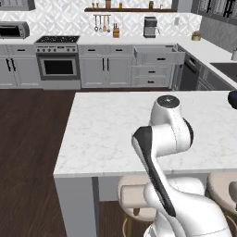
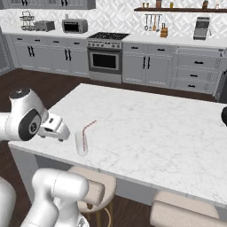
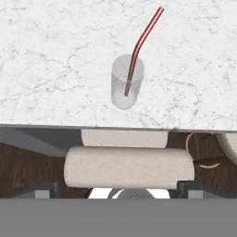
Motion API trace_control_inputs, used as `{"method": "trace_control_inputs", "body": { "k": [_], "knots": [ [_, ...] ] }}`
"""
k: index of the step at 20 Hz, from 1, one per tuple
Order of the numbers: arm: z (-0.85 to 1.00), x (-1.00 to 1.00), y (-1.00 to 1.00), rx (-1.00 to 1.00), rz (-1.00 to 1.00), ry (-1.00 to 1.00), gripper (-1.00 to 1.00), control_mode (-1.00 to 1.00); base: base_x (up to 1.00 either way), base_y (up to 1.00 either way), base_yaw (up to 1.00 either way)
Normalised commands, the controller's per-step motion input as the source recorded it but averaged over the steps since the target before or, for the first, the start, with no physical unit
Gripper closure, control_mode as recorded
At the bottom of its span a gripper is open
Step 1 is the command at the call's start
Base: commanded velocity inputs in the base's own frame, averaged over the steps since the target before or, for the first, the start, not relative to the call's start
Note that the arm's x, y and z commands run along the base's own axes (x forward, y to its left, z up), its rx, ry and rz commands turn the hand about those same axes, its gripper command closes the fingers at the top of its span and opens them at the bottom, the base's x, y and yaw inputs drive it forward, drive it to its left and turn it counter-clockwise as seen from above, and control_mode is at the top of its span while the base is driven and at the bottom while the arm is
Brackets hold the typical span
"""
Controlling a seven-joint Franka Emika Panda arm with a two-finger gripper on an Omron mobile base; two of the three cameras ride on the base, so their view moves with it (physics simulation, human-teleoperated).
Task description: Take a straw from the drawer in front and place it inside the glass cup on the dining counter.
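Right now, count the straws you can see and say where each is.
1. The red-and-white straw stands tilted inside the glass cup near the edge of the dining counter. Others could lie hidden in the open drawer on the far wall.

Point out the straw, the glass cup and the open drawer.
straw (image 3: 143, 32), hand view, on its upper stem above the cup.
glass cup (image 3: 121, 95), hand view, on its side wall.
drawer (image 1: 159, 58), left base view, on its panelled front by the handle.
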Motion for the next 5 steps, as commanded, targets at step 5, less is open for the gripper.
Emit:
{"method": "trace_control_inputs", "body": {
  "k": [5],
  "knots": [
    [0.04,-0.01,0.76,0.0,0.08,0.28,-1.0,-1.0,0.0,0.0,0.0]
  ]
}}
